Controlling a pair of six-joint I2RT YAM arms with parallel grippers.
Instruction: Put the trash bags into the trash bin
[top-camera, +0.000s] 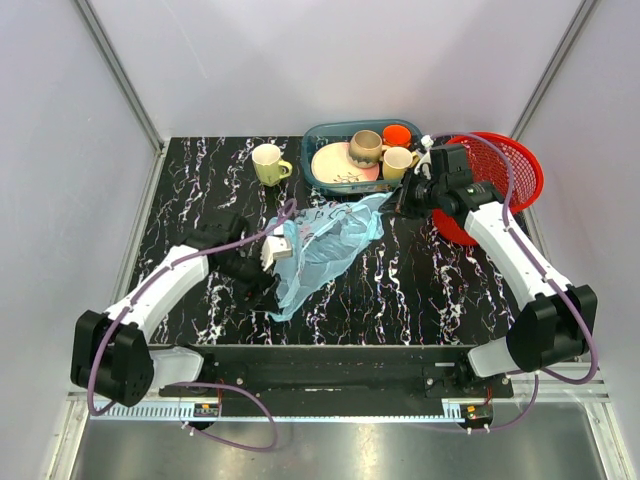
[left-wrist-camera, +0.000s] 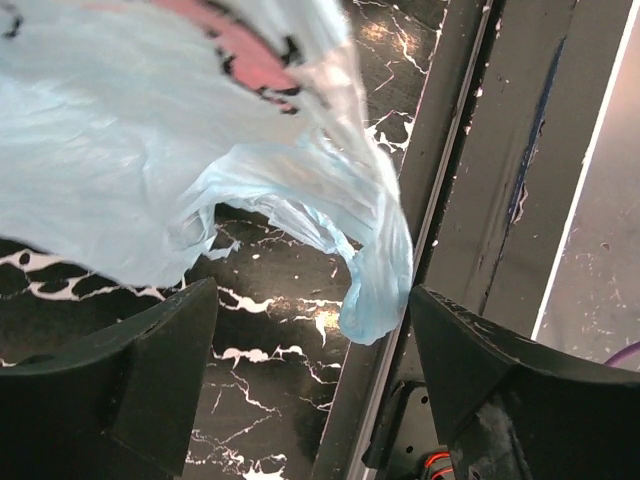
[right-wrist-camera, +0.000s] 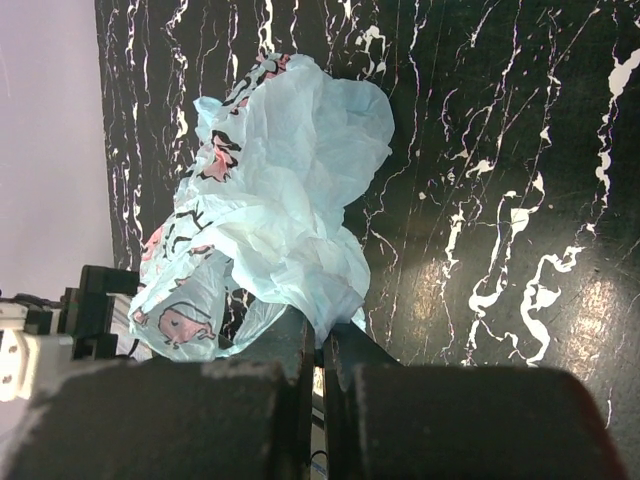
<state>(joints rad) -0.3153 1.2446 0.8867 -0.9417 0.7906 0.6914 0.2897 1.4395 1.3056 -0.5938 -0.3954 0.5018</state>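
Observation:
The light-blue trash bag (top-camera: 325, 245) with pink and dark prints stretches across the middle of the black marble table. My right gripper (top-camera: 400, 203) is shut on the bag's upper right end, just left of the red mesh trash bin (top-camera: 505, 170). In the right wrist view the bag (right-wrist-camera: 285, 215) bunches out from between my closed fingers (right-wrist-camera: 322, 335). My left gripper (top-camera: 262, 268) is open beside the bag's lower left part. In the left wrist view the bag (left-wrist-camera: 150, 150) hangs above and between the spread fingers (left-wrist-camera: 150, 350), its tip (left-wrist-camera: 375, 300) hanging loose and ungripped.
A teal dish tray (top-camera: 322, 135) at the back holds a plate, mugs and an orange cup (top-camera: 397, 134). A yellow-green mug (top-camera: 268, 164) stands left of it. The table's near edge and metal rail (left-wrist-camera: 450, 200) lie close under the left gripper.

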